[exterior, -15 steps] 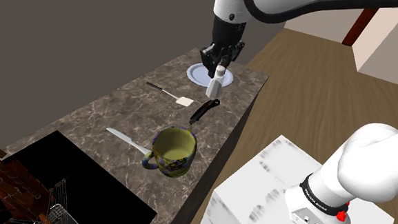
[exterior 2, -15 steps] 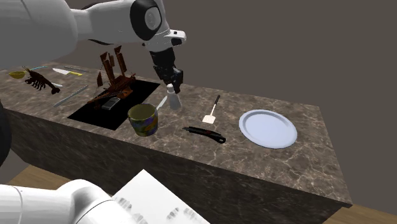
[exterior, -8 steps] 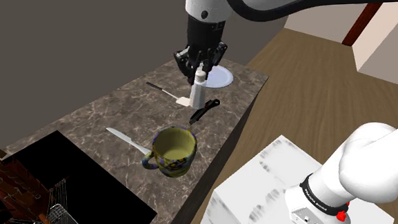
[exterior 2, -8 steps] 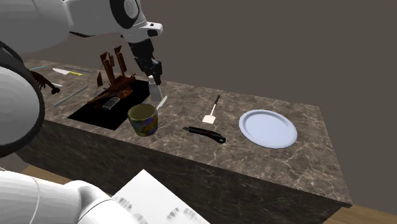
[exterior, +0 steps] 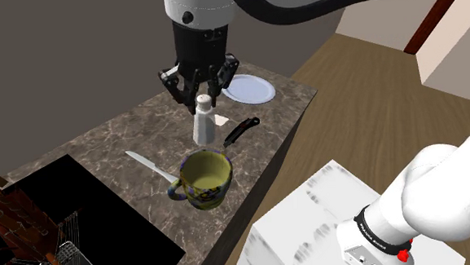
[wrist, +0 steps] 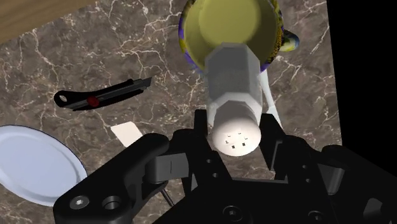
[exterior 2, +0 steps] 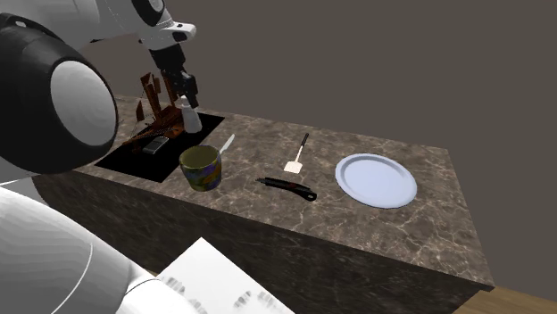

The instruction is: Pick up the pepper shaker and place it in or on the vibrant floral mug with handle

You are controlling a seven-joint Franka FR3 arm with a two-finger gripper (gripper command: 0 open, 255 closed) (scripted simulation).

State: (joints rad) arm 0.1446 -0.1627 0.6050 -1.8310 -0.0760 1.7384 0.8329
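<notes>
The gripper (exterior: 200, 90) clasps the white shaker (exterior: 203, 121) by its top, holding it upright in the air above the mug (exterior: 205, 178), which stands on the tabletop (exterior: 119, 137).

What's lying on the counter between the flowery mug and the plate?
In the second exterior view, a black utility knife and a white spatula lie between mug and plate.
</notes>
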